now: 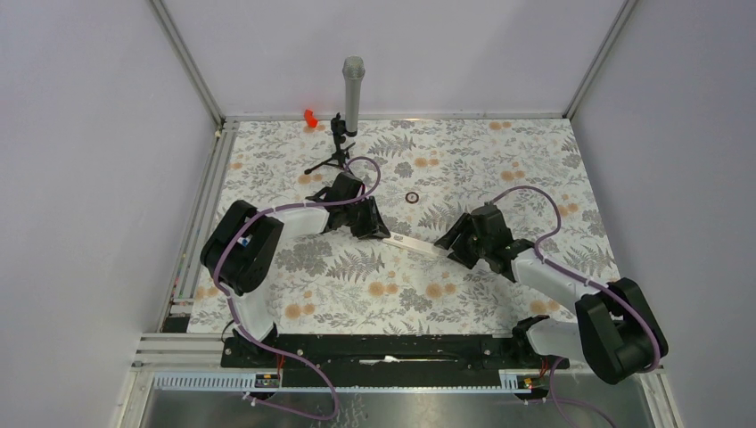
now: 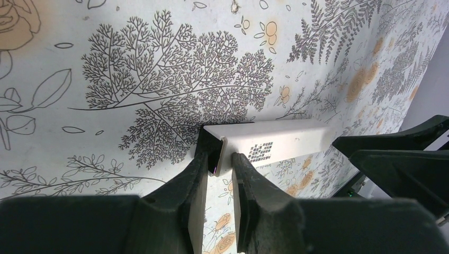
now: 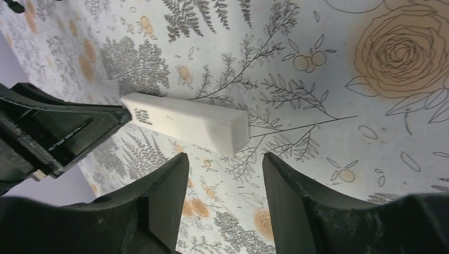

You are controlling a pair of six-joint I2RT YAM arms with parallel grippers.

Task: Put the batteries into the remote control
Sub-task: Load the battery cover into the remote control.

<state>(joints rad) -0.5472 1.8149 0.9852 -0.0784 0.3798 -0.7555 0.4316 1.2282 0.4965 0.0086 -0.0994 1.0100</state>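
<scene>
The remote control [image 1: 417,245] is a slim white bar between my two grippers at the table's middle. My left gripper [image 1: 379,230] is shut on its left end. In the left wrist view the fingertips [image 2: 241,161] pinch that end of the remote [image 2: 286,138], beside a small printed grey mark, and the end face looks dark. My right gripper [image 1: 448,242] is open at the other end. In the right wrist view the remote [image 3: 185,121] lies just beyond the gripper [image 3: 225,164], untouched. The batteries are not in view.
A microphone on a small tripod [image 1: 352,89] stands at the back, with a small red object [image 1: 310,117] beside it. A small dark ring [image 1: 413,197] lies on the floral table cover behind the remote. White walls enclose the table.
</scene>
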